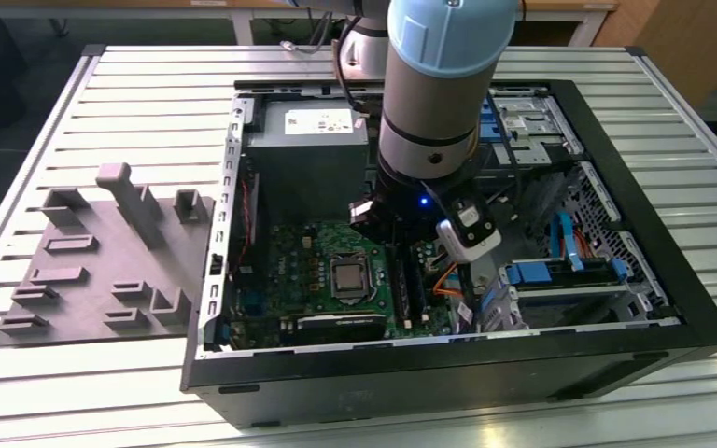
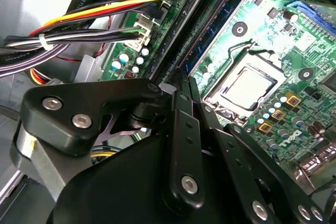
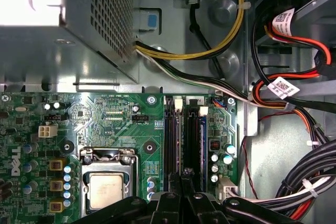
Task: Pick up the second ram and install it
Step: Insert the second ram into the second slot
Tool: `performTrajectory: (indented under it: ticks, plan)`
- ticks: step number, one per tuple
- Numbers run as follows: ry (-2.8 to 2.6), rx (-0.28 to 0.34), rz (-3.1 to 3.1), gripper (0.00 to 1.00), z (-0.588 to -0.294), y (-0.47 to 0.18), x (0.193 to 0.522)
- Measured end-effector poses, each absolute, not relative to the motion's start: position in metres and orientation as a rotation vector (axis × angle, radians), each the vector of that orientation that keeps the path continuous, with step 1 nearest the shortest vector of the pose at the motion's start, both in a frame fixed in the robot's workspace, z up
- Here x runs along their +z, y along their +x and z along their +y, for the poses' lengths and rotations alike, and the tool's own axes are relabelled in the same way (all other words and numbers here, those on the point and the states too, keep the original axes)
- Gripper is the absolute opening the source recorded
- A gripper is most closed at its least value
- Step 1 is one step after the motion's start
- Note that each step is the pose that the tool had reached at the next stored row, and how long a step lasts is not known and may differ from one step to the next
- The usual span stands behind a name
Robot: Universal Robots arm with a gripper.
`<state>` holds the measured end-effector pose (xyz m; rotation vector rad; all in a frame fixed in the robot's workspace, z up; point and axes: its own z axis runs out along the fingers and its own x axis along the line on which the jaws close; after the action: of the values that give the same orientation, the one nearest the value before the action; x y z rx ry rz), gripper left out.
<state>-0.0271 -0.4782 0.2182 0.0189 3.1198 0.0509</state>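
Now the gripper (image 3: 182,182) is hovering low-centre over the memory slots (image 3: 181,142), fingers drawn narrow, seemingly pinching the second ram (image 3: 182,174); pressing should be straight, both ends level.

A robotics lab or assembly-test workshop: a ribbed, pale aluminium-slat surface (image 1: 109,93) carries an open black desktop computer case (image 1: 657,280) lying on its side, its green motherboard (image 1: 321,271) exposed beneath a light-blue and grey industrial robot arm (image 1: 440,84). Beside the case sits a grey plastic fixture block with upright posts (image 1: 109,252), the kind of jig used to stage parts. Wooden furniture (image 1: 657,23) and dark flooring edge the background in the exterior view. In the first wrist view, a perforated grey metal power supply box (image 3: 100,19) and bundled yellow, red and black cables (image 3: 294,82) crowd the case's interior above the bare silver processor.
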Motion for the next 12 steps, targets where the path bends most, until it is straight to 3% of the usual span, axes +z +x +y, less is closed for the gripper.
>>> performTrajectory:
  ticks: [8,9,11,12]
  plan:
    - [0.019,0.051,3.120,0.13,-0.4782,-0.0270,0.2181]
    - [0.019,0.051,3.120,0.19,-0.4782,-0.0271,0.2181]
    - [0.019,0.051,3.120,0.19,-0.4782,-0.0270,0.2180]
    - [0.019,0.051,3.120,0.26,-0.4782,-0.0270,0.2180]
